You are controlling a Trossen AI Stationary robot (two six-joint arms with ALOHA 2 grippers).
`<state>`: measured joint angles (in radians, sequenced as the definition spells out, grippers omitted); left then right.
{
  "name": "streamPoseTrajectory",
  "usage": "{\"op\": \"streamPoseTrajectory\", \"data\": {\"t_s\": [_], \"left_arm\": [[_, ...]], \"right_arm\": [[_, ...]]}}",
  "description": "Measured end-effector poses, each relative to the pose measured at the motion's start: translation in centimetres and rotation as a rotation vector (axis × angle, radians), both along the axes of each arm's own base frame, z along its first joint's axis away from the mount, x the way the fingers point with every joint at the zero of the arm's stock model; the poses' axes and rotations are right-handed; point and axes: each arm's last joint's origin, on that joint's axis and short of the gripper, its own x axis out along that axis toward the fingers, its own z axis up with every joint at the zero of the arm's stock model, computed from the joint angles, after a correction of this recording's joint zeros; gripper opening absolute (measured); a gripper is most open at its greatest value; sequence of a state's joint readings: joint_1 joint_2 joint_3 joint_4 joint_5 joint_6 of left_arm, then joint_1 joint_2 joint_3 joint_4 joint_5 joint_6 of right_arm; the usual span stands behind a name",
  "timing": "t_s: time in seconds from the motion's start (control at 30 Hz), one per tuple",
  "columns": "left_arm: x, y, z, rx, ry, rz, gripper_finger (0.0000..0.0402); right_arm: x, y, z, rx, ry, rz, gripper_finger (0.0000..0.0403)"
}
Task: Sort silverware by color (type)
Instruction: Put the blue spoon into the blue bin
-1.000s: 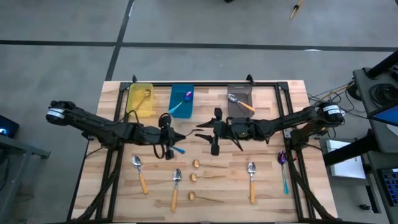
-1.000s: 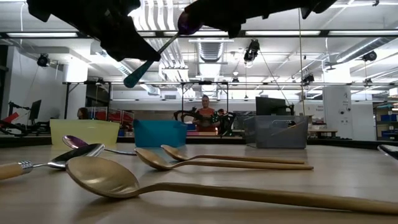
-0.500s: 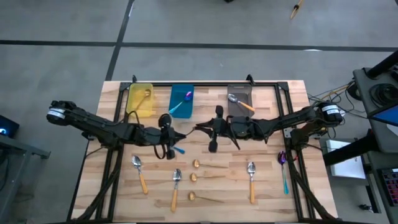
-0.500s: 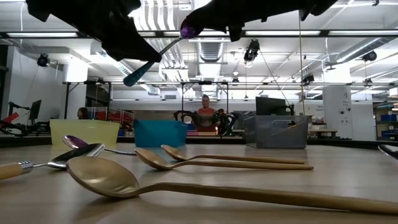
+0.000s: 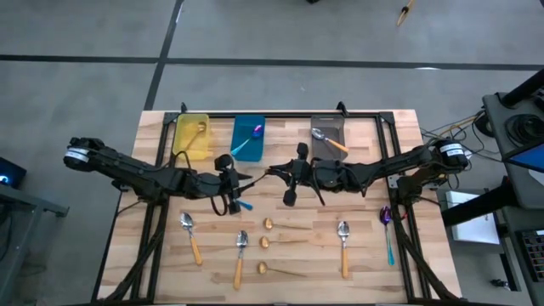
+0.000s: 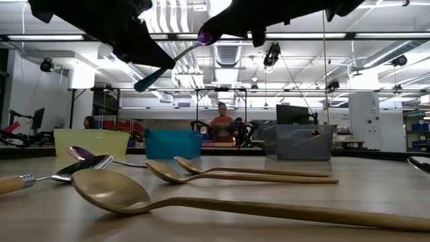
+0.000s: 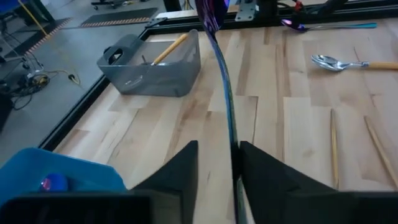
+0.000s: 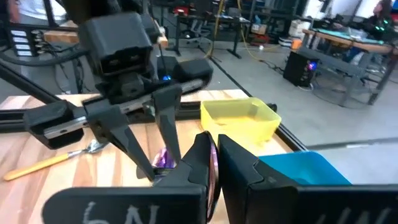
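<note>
- Currently, mid-frame of the high view, we see a handover: right gripper (image 5: 274,172) pinches the purple spoon (image 6: 176,55) bowl.
- Left gripper (image 5: 240,180) fingers look parted around the teal handle.
- We'd let left withdraw fully before carrying to the blue bin (image 5: 248,138).

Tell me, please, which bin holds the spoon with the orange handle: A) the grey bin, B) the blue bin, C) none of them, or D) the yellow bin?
A: in the high view an orange-handled spoon lies in the grey bin, its handle toward the bin's right edge.
</note>
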<state>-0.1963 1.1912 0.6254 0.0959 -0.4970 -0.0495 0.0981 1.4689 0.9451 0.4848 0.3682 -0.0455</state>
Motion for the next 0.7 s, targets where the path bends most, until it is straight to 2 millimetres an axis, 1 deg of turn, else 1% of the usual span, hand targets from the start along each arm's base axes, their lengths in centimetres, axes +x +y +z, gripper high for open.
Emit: {"op": "streamPoseTrajectory", "data": {"t_s": [0.13,0.2,0.3,0.37,0.47,0.57,0.7], "left_arm": [[-0.1,0.3,0.1,0.074,-0.003,0.092,0.0153],[-0.1,0.4,0.3,0.111,-0.016,0.128,0.0172],[0.4,0.4,1.0,0.127,-0.089,0.126,0.0189],[1.0,0.3,1.3,0.128,-0.156,0.125,0.0192],[2.1,0.1,1.3,0.151,-0.228,0.119,0.0193],[3.2,0.1,0.5,0.196,-0.243,0.115,0.0189],[4.4,0.6,-0.8,0.213,-0.227,0.139,0.018]], "right_arm": [[-0.1,-0.2,-0.5,0.009,0.042,-0.091,0.001],[-0.3,-0.4,-0.6,0.022,0.046,-0.176,0.001],[-0.3,-0.8,-0.8,0.076,0.008,-0.34,0.001],[-0.2,-1.0,-1.1,0.107,-0.015,-0.384,0.001],[0.2,-0.9,-1.5,0.142,-0.041,-0.387,0.0011],[0.4,-0.9,-1.9,0.152,-0.035,-0.389,0.0011],[0.4,-0.9,-2.1,0.154,-0.032,-0.392,0.0011]]}}
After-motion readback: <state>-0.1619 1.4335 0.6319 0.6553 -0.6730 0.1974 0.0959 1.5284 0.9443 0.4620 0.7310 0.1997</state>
